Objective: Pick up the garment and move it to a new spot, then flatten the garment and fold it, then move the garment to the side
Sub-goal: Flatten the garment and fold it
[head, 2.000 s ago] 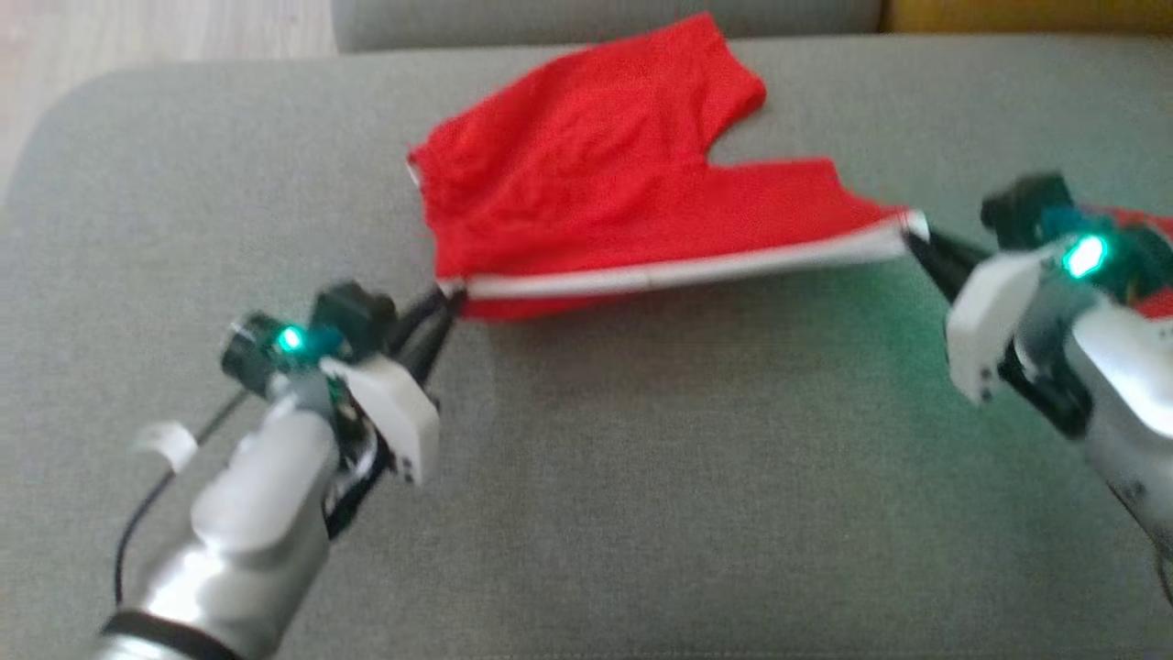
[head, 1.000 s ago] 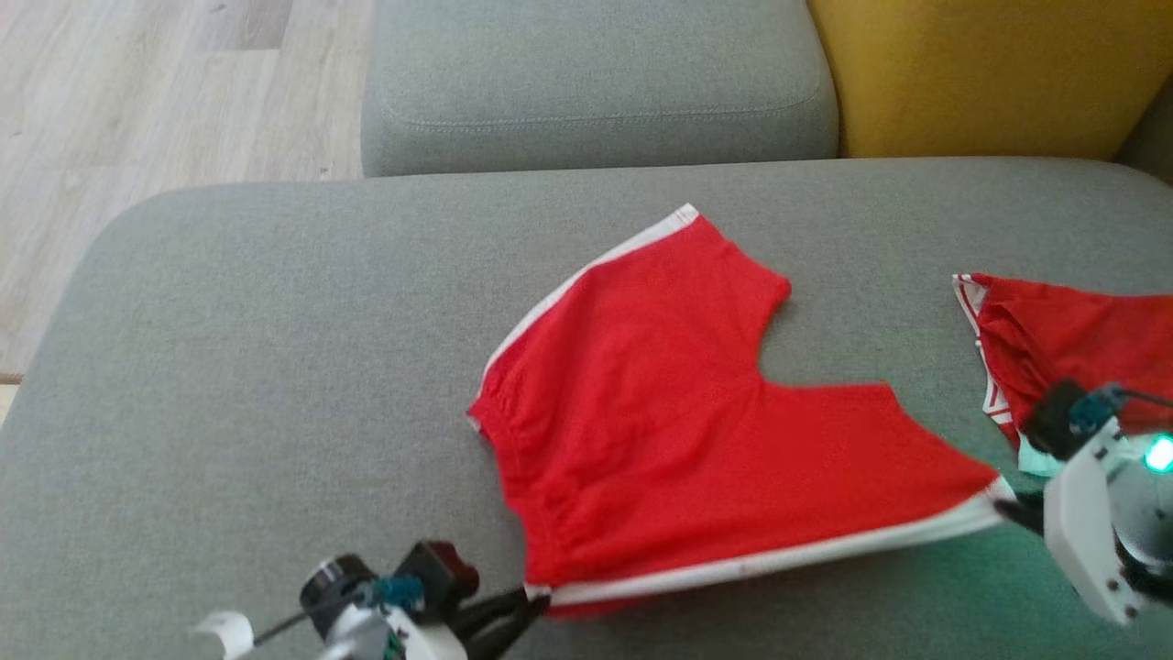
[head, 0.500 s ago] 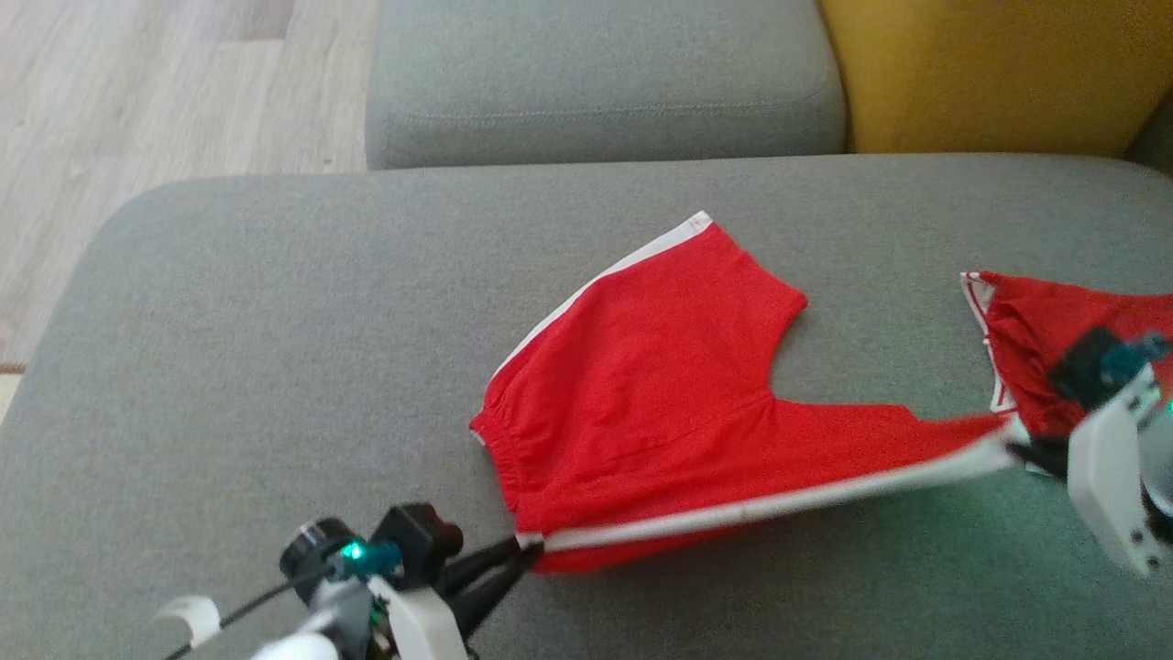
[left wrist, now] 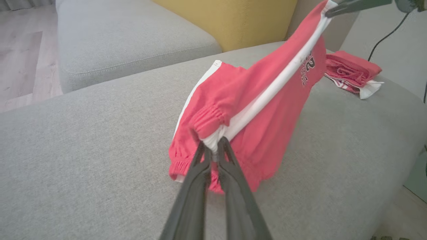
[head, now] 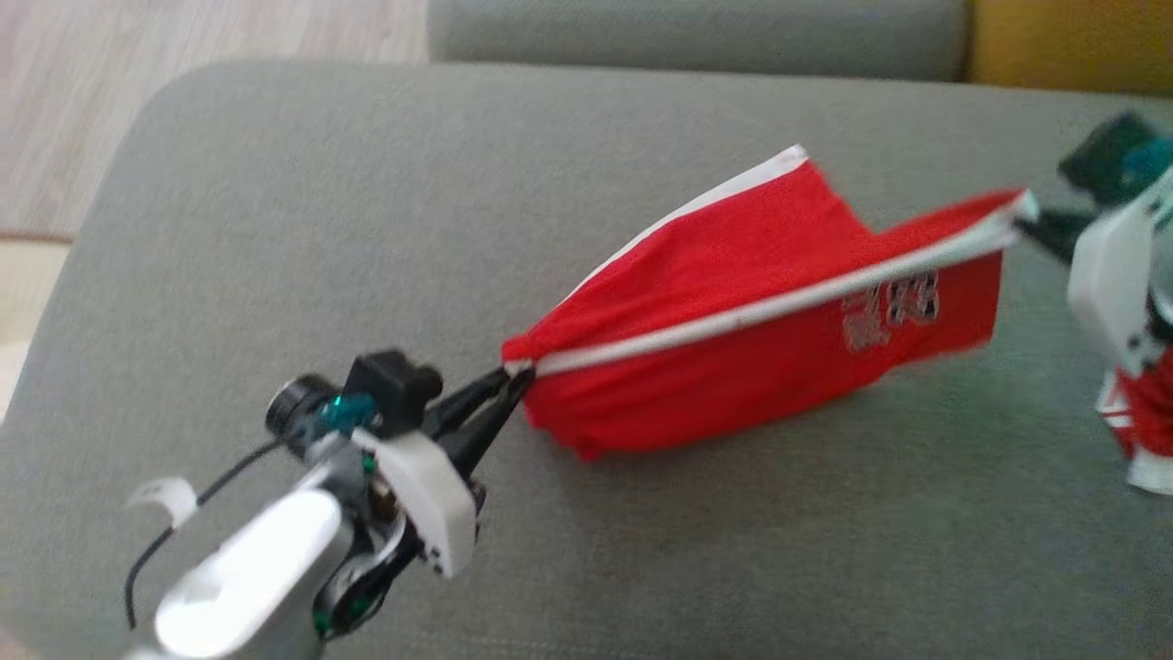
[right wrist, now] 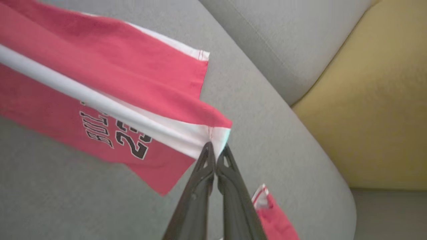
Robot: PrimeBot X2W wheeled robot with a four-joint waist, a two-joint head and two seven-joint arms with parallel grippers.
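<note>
We hold the red shorts [head: 733, 367] stretched in the air between our two claws, above the grey sofa seat [head: 275, 229]. Our left claw [head: 515, 378] is closed on the waistband end of the white side stripe [head: 733, 323], at the shorts' 8 o'clock in the head view. Our right claw [right wrist: 216, 149] is closed on the hem end of the same stripe, at their 2 o'clock. The stripe runs taut from claw to claw as the top edge, with red cloth hanging on both sides of it. The lowest folds hang close to the seat; we cannot tell whether they touch it. Dark lettering [right wrist: 115, 131] shows on the leg panel near our right claw. A second red garment [left wrist: 350, 71] lies folded on the seat at the shorts' 4 o'clock, apart from them. A yellow cushion [right wrist: 377, 100] stands behind the seat at 1 o'clock.
</note>
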